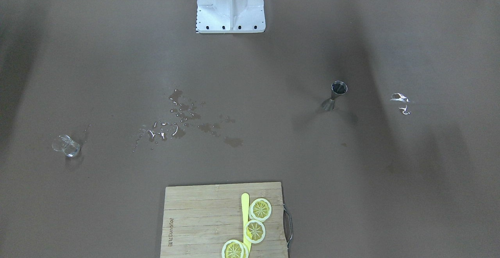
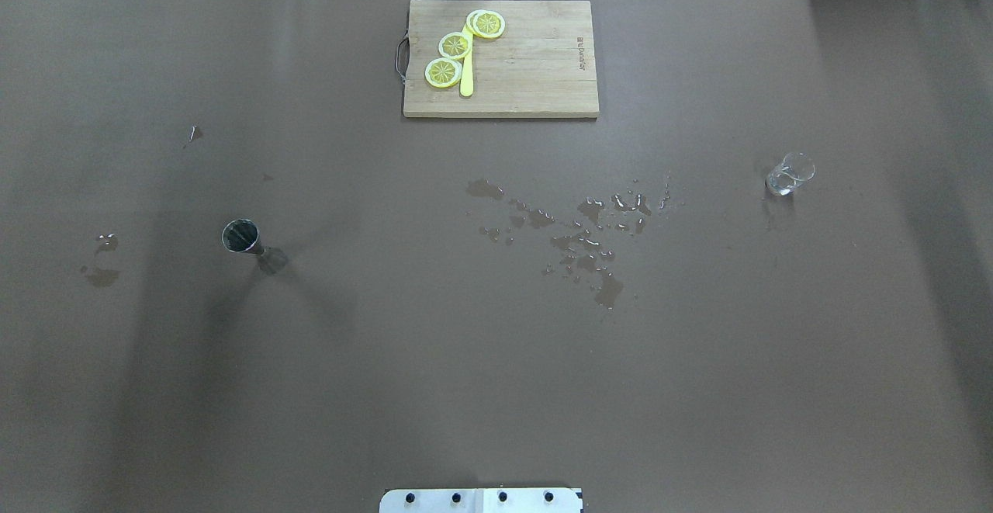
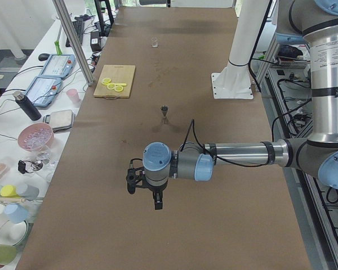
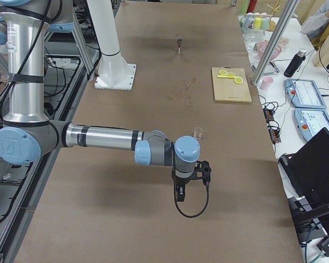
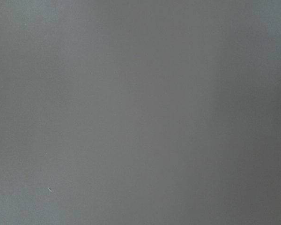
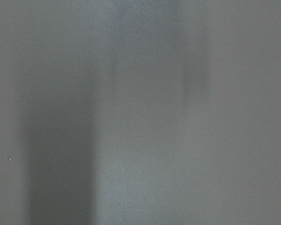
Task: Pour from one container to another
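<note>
Both arms hang over bare table at opposite ends, and whether the left gripper [image 3: 155,194] or the right gripper [image 4: 180,189] is parted or closed, I cannot tell from these side views. The steel jigger [image 2: 240,236] stands upright on the left side, and the small clear glass [image 2: 790,174] stands well apart on the right. Spilled drops [image 2: 589,241] lie between them. The jigger looks light, stiff and smooth, so the pinched waist is the safest hold. The glass looks fragile and probably slick, so it needs a gentle squeeze across the wall at mid-height. Far off sits the cutting board [image 2: 543,71] with lemon slices [image 2: 454,45].
</note>
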